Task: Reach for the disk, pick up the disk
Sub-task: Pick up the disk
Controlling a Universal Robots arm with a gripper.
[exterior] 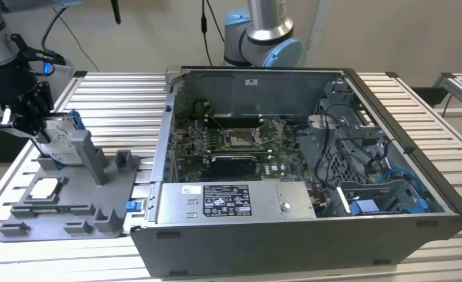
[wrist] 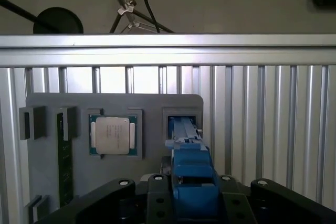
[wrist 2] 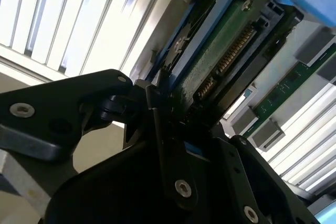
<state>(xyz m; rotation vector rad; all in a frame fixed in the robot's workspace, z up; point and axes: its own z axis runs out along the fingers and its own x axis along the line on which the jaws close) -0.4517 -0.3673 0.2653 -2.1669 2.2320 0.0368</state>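
Our gripper (exterior: pixel 33 126) pinches the disk (exterior: pixel 61 141) upright in the grey fixture (exterior: pixel 97 202), nine o'clock of the computer case (exterior: pixel 294 247); we should lift straight.

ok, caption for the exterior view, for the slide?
The gripper at the upright disk on the grey fixture, beside the open computer case.

Silver, blue-framed disk (exterior: pixel 57 135); grey fixture (exterior: pixel 78 202); green motherboard (exterior: pixel 239 141)
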